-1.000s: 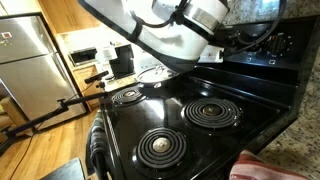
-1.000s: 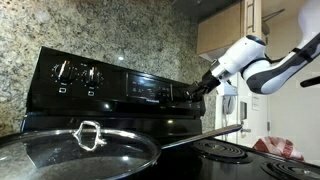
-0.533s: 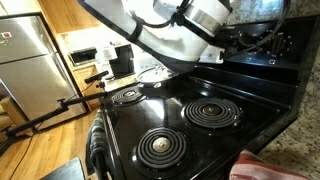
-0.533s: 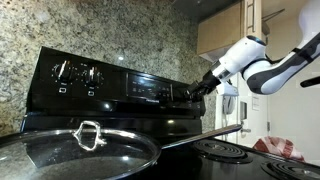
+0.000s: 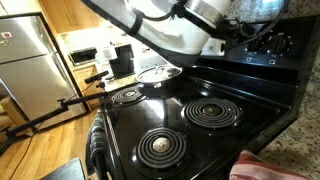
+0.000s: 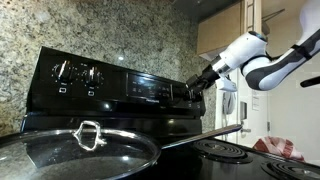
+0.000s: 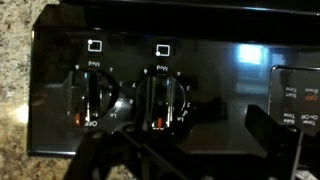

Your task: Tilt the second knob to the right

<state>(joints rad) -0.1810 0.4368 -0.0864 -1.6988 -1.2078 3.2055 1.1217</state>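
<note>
In the wrist view, speckled brown granite [image 7: 14,90] fills the left edge. Beside it runs the glossy black control panel [image 7: 215,70] of the stove. Two round black knobs with ridged grips sit on it side by side. The first knob [image 7: 92,100] is on the left and the second knob [image 7: 163,100] is just to its right, near the middle of the picture. Above each knob is a small white square outline, and fine white lettering rings each dial, but it is only partly readable. An orange-red mark glows low on each. Further right, a lighter display window [image 7: 298,105] carries rows of white words that can partly be made out too. The dark fingers [image 7: 262,130] rise from the bottom edge well apart, with nothing between them. Whether they touch the panel cannot be told.

In an exterior view, a domed glass lid with a bent metal loop handle [image 6: 88,135] lies in front at the left. Behind it the same black panel stands against the polished granite wall [image 6: 110,25]. The black Robotiq gripper [image 6: 203,84], on a smooth white arm [image 6: 250,55], points at the panel's far end.

In an exterior view, a brushed steel refrigerator [image 5: 25,50] stands at the left. Black spiral coil burners [image 5: 160,147] lie on the shiny cooktop, and a red cloth [image 5: 265,166] sits in the lower right corner.
</note>
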